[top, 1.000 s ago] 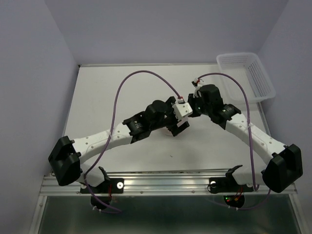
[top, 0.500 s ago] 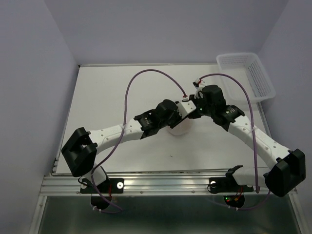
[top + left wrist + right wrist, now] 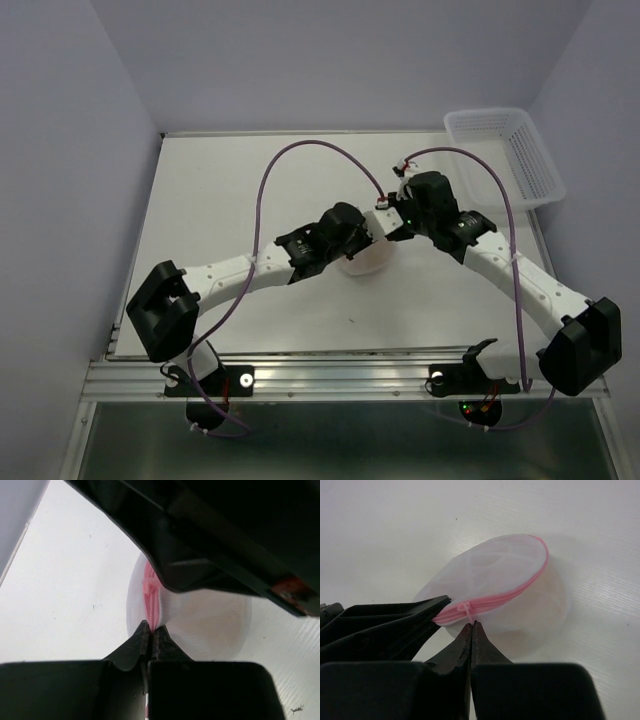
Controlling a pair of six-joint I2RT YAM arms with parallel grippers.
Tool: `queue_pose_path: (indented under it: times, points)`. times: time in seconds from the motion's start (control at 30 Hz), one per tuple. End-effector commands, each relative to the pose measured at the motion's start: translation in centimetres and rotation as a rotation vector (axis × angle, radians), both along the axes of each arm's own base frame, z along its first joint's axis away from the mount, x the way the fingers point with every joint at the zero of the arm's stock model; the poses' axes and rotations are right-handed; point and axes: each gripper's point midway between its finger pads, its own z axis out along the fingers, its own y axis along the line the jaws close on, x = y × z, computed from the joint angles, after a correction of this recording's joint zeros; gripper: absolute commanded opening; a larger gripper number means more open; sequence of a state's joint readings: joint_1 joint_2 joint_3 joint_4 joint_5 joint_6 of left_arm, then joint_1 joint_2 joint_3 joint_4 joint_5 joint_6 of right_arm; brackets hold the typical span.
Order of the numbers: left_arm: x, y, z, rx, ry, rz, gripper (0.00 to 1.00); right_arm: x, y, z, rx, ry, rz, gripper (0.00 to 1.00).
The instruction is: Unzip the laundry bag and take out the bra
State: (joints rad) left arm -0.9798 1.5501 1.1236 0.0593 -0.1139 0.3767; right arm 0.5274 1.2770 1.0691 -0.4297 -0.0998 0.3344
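We see a small round white see-through mesh laundry bag (image 3: pixel 492 572) with a pink zipper rim (image 3: pixel 522 586) lying on the white table (image 3: pixel 230 190), about midway between its near and far edges and a little right of the middle. Both arms reach in and meet over it.

The left gripper (image 3: pixel 150 639) has its two black fingers pressed together, and the pink rim runs down between their tips, so it pinches the laundry bag by that rim. In the right wrist view the same fingers come in from the left, their tip touching the end of the rim.

The right gripper (image 3: pixel 471 630) is fully closed too. Its tips sit just beside the small pale zipper pull (image 3: pixel 465 609), directly under it. We cannot tell whether they grip the pull or only touch it.

The zipper looks closed along the part we can see, and the rim slants upward away from the two sets of fingers. We cannot tell what lies inside the mesh.

A white rectangular lattice plastic basket (image 3: pixel 505 150) stands at the far right corner of the table, well apart from the laundry bag. Purple cables (image 3: pixel 300 150) arch over each arm.
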Motion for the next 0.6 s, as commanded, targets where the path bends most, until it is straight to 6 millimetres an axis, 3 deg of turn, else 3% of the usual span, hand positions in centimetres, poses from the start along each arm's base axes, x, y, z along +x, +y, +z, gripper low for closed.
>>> queue_pose_path:
  times: [0.0,0.13,0.27,0.4,0.57]
  points:
    - [-0.8,0.1,2.4,-0.016,-0.076,-0.075,0.00,2.8,-3.0,1.7,-0.136,-0.103,-0.149,0.01]
    - [-2.0,1.1,2.2,0.027,-0.115,-0.150,0.00,3.4,-4.7,1.6,-0.223,-0.119,-0.200,0.01]
    - [-2.8,1.8,3.8,-0.006,-0.180,-0.191,0.00,4.3,-6.1,0.6,-0.269,-0.101,-0.237,0.01]
    - [-3.7,2.2,6.7,-0.095,-0.306,-0.239,0.00,4.4,-4.7,-1.9,-0.275,-0.066,-0.141,0.01]
    - [-4.9,3.1,7.6,-0.111,-0.402,-0.302,0.00,5.5,-3.6,-3.7,-0.239,-0.085,-0.076,0.01]
